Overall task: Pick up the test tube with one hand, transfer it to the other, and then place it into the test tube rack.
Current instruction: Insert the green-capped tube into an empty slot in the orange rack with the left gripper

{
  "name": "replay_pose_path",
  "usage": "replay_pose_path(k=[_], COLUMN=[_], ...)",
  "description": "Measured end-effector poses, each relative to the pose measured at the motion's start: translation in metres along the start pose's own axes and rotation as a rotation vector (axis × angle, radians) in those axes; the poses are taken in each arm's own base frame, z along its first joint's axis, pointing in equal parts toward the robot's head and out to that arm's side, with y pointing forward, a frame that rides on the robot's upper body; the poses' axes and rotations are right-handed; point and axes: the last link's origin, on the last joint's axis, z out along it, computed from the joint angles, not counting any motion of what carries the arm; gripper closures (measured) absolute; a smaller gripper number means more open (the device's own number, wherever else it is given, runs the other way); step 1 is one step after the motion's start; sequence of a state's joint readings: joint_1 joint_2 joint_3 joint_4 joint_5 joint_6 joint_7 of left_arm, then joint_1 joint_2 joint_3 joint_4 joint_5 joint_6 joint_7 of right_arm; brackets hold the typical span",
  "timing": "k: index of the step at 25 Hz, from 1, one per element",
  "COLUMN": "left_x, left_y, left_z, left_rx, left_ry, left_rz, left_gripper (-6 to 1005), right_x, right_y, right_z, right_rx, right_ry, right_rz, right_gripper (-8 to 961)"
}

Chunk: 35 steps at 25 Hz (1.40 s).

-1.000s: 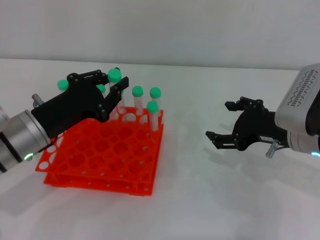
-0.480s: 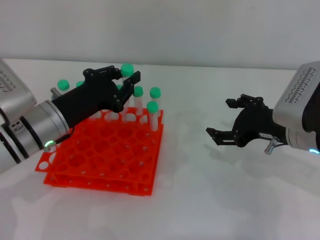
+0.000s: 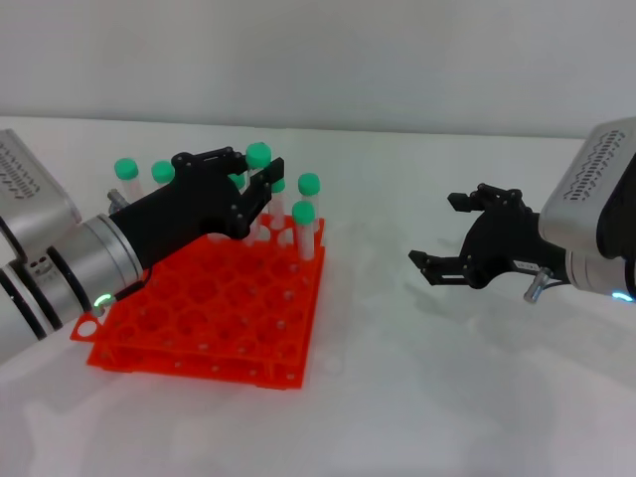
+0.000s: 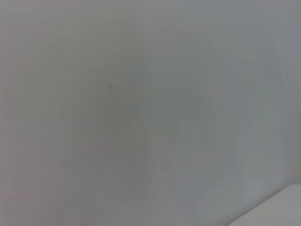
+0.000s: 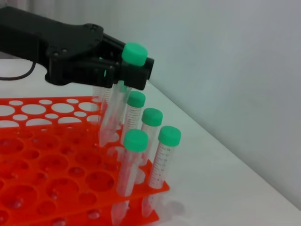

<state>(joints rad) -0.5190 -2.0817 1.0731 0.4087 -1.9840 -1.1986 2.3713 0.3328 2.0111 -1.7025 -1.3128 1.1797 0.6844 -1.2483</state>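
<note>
My left gripper (image 3: 254, 187) is shut on the test tube (image 3: 258, 155), a clear tube with a green cap, and holds it over the far side of the orange-red test tube rack (image 3: 209, 318). In the right wrist view the left gripper (image 5: 127, 75) grips the tube (image 5: 113, 108) just under its cap. The tube is tilted, and its tip reaches the top tier of the rack (image 5: 42, 155). My right gripper (image 3: 437, 235) is open and empty above the table, well to the right of the rack. The left wrist view shows only a blank grey surface.
Several other green-capped tubes (image 3: 303, 213) stand in the rack's far rows; they also show in the right wrist view (image 5: 135, 141). The near rows of holes hold nothing. The white table (image 3: 397, 397) runs back to a pale wall.
My left gripper has carried the tube to the right over the rack's far side, then lowered it a little. The right gripper has hardly moved.
</note>
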Motion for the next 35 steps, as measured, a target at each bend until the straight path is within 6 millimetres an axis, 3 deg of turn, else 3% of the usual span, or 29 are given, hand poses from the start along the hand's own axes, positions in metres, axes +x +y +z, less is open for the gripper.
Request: replay_pose_path(k=[18, 35], left_x=[0.000, 0.000], left_y=[0.003, 0.002], left_z=[0.013, 0.012], left_rx=[-0.028, -0.026], left_ry=[-0.019, -0.019], left_rz=[-0.026, -0.042], left_gripper=[782, 782], right_x=[-0.002, -0.002], right_y=[-0.001, -0.003], right_z=[0.005, 0.007], right_rx=[-0.001, 0.002], right_ry=[0.001, 0.005], right_rz=[-0.003, -0.004], right_gripper=[83, 83])
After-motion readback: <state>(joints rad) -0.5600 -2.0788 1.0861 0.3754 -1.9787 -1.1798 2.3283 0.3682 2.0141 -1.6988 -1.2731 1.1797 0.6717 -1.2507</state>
